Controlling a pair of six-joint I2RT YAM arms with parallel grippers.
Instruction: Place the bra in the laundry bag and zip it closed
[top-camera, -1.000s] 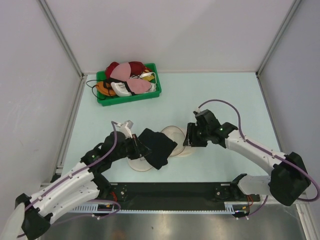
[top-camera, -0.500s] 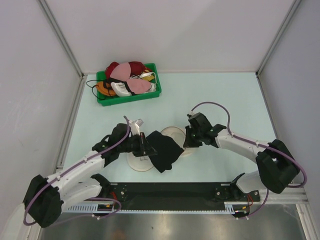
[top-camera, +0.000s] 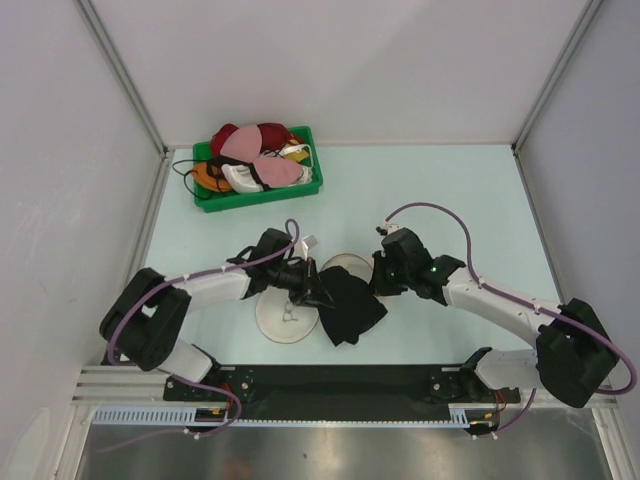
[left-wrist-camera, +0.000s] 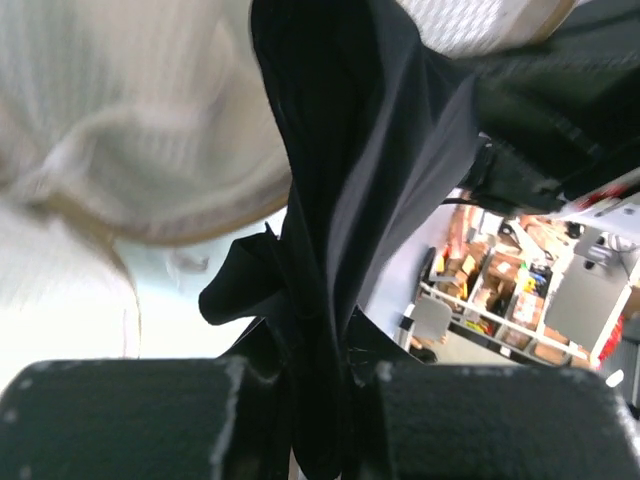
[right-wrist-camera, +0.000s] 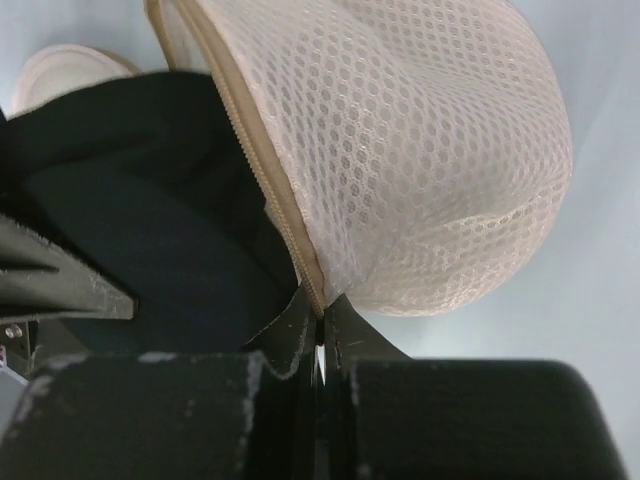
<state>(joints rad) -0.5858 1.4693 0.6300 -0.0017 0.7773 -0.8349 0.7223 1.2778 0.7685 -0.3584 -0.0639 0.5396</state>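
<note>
The black bra hangs bunched from my left gripper, which is shut on its fabric; in the left wrist view the bra runs up from between the fingers of the gripper. The cream mesh laundry bag lies open at mid-table, its disc lid flat to the left. My right gripper is shut on the bag's zip rim. The right wrist view shows the gripper pinching the zip edge, with the mesh dome on the right and the bra on the left at the opening.
A green plastic bin with red, pink, white and orange bras stands at the back left. White walls with metal posts close in the table on three sides. A black rail runs along the near edge.
My left gripper has carried the bra rightward up to the bag's opening. The right gripper has shut on the bag's zip rim and shifted slightly.
</note>
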